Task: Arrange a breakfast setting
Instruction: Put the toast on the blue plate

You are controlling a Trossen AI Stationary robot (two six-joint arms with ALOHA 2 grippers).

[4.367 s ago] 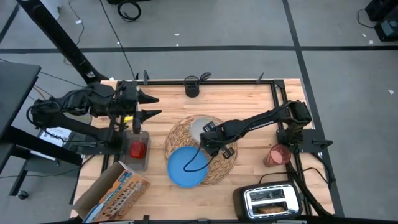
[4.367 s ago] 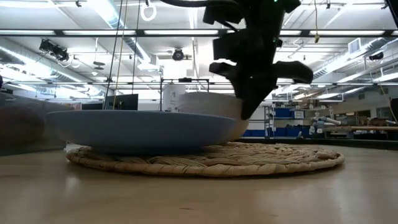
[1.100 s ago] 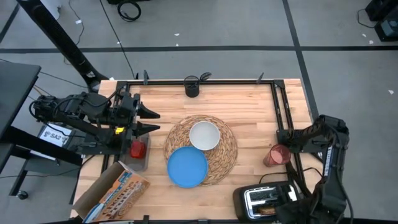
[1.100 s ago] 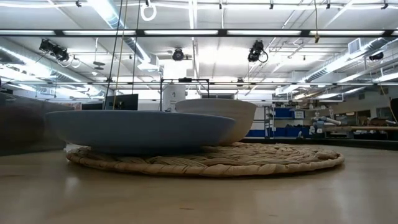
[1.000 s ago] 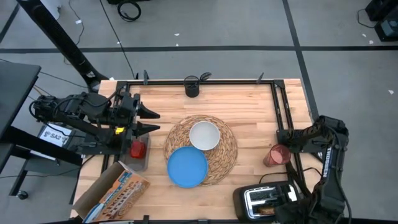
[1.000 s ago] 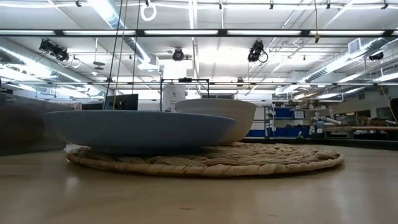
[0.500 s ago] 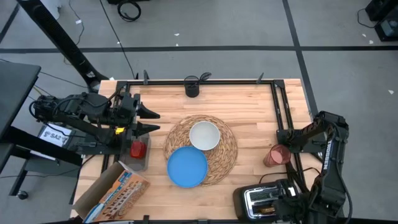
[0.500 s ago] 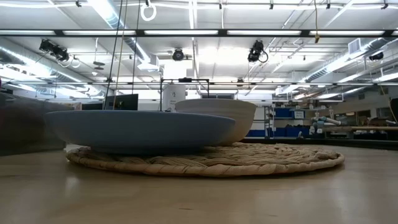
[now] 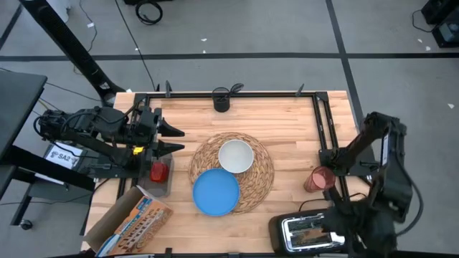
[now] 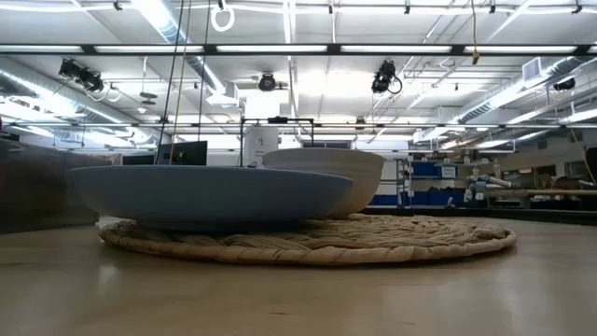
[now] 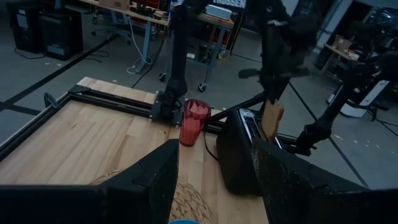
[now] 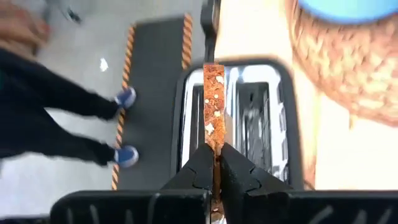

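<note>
— Moved since a second ago: right gripper (image 12: 215, 163), now above the silver toaster (image 9: 312, 231) at the table's near right corner, fingers clamped edge-on upon the browned toast slice (image 12: 212, 112), lifted over its slot.

— Left gripper (image 9: 173, 137)?

— Unchanged; hovering at the left edge above the red container (image 9: 158, 172), jaws parted, empty.

— Centre items?

— Round woven straw placemat (image 9: 252, 182) bearing blue plate (image 9: 216, 193) and white bowl (image 9: 235, 156), touching. Translucent red cup (image 9: 318, 179) stands right, apart.
</note>
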